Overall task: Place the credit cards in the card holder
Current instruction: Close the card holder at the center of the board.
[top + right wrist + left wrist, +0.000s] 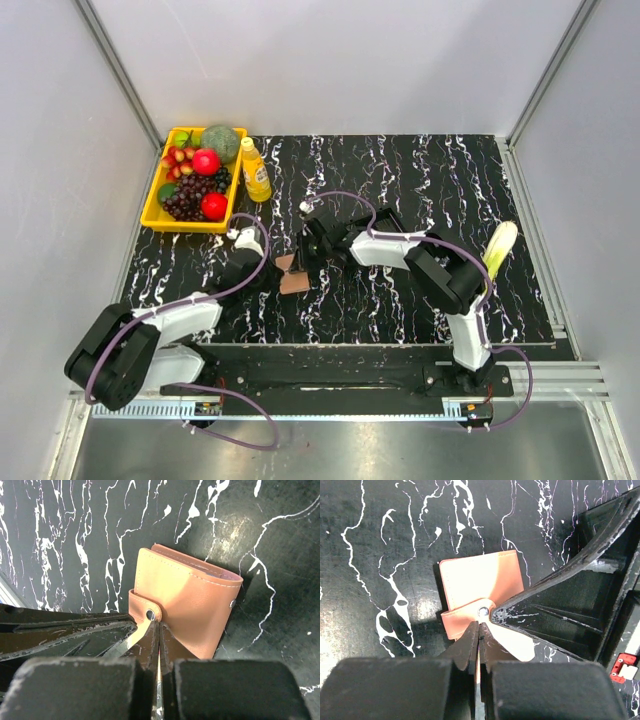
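Observation:
The tan-brown card holder [295, 283] lies mid-table between both grippers. In the left wrist view [480, 577] and the right wrist view [195, 605] its snap tab hangs unsnapped right at the jaw tips. My left gripper [272, 270] [479, 626] is shut on a thin pinkish-tan edge of the card holder beside the tab. My right gripper [303, 262] [159, 626] is shut on a thin sliver seen edge-on, which looks like a light silvery credit card, its tip at the tab. Each wrist view shows the other gripper's black fingers [555, 605] [65, 632]. No loose cards show.
A yellow tray [152, 208] of fruit stands at the back left with a yellow bottle [256, 170] beside it. A pale yellow-green object [500, 248] lies at the right, near the right arm. The marbled black mat ends at a metal rail along the near side.

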You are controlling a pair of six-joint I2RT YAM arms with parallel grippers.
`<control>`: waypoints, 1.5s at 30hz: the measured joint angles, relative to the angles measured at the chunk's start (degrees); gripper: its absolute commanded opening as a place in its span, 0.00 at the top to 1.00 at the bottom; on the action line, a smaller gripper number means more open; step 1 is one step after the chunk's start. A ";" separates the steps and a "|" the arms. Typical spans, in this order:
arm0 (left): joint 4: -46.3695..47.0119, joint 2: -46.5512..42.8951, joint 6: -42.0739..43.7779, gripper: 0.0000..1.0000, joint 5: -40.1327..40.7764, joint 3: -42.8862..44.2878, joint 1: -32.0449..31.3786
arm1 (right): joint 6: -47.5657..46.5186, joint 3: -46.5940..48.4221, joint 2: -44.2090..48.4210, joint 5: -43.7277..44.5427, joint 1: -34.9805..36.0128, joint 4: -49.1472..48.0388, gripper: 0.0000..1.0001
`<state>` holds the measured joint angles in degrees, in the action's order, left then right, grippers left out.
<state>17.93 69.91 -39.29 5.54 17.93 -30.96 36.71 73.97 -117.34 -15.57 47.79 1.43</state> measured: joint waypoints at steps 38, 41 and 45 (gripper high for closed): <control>-6.25 0.96 1.88 1.00 0.02 6.49 -0.09 | 0.11 -2.25 1.88 2.38 0.20 -0.59 1.00; -6.32 1.22 1.88 1.00 0.04 6.49 -0.09 | 0.24 -1.77 1.42 2.32 0.20 -0.55 1.00; -6.29 1.84 1.95 1.00 0.02 6.49 -0.09 | 0.24 -1.60 1.42 2.38 0.20 -0.50 1.00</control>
<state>11.64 71.75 -37.34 5.56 24.43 -31.05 36.95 72.38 -115.92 -13.19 47.99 0.93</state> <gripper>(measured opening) 0.015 0.009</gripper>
